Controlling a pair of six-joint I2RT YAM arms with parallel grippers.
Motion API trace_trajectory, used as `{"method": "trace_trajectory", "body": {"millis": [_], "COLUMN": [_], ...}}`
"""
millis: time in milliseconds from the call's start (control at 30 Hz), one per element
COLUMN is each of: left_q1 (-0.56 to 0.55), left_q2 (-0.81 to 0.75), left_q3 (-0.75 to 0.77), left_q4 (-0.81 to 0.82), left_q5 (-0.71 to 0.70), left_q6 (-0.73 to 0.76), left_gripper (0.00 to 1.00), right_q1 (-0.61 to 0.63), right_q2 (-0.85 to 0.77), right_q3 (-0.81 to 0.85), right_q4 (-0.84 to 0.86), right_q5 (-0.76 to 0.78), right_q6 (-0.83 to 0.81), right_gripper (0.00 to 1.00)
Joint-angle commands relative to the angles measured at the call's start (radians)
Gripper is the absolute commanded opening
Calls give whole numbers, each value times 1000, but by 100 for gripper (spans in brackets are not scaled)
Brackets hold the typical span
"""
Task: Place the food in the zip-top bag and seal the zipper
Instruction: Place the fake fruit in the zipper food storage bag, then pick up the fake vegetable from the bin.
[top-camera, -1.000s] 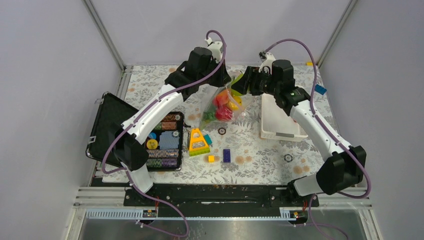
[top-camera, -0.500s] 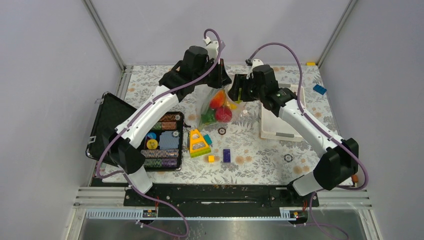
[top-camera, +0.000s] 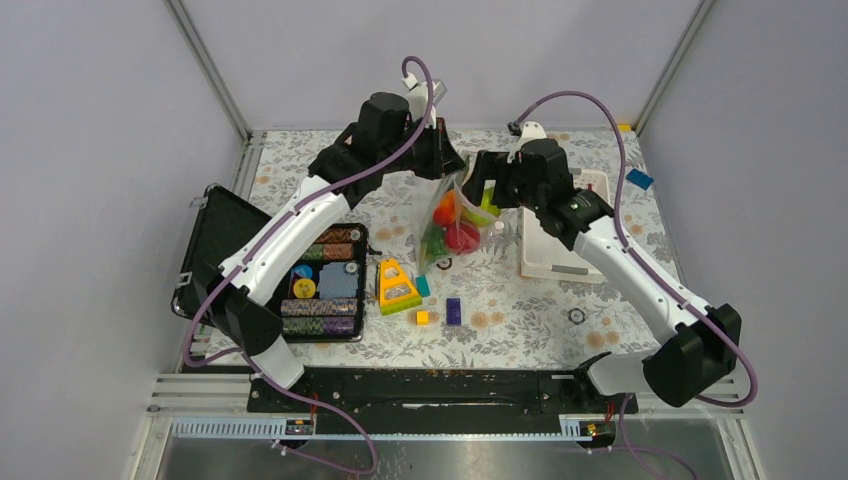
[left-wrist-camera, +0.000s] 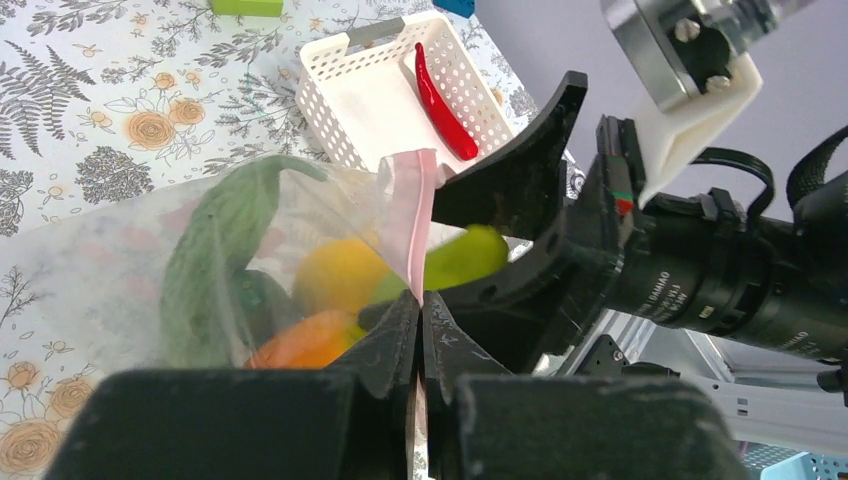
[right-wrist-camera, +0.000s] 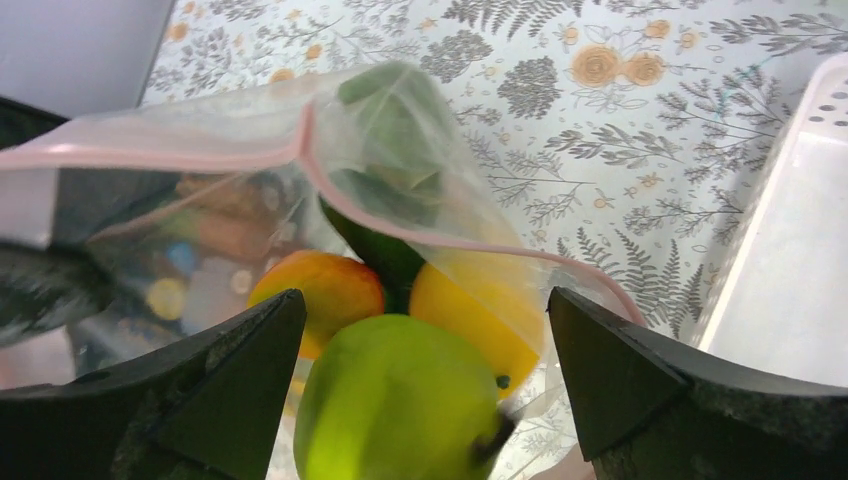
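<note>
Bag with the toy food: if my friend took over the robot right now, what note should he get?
Left gripper: shut on the zipper, holding the bag up by its mouth.
Right gripper: open at the mouth, green fruit between its jaws.
Done: several fruits in the bag.
To do: red chili lies in the white basket; zipper unsealed.

Food (top-camera: 462, 238) inside zip-top bag (top-camera: 447, 222), basket (top-camera: 560, 245) to its right
</note>
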Motion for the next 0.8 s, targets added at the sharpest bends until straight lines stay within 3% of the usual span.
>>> {"method": "trace_trajectory", "body": {"millis": [0,167,300,400,533,600,700,767], "left_q1": [-3,-1,2,10,21,26,29,30], "left_q2": [-66,-60,-61,-58,-60,-63,-65,-67], "left_q3": [18,20,14,11,2,-6,-19,-25], "left_q4": [107,111,107,106,109,115,123,125], "left_q5": [-41,-100,-116,-108,-90,-81,-63,-60], "left_q6": [-41,-53,-50,-52,-53,-53,-48,-44], "left_gripper": [0,0,0,0,0,0,0,0], "right_q1": [5,4,4,2,-20,-70,-255,-336], "right_q2": [-71,-154,-265,-345,-402,-406,-361,-305], "right_q3": [27,11,-49,-124,-146,-141,-155,-167], "right_q4": [-33,-26,68,149,103,39,-66,-131], "right_q5": [-114,-156,-217,-116,14,58,-46,-3], "right_q6": [-34,-69,-210,-227,-215,-146,-7,62], "right_gripper": [100,100,100,100,100,100,100,100]}}
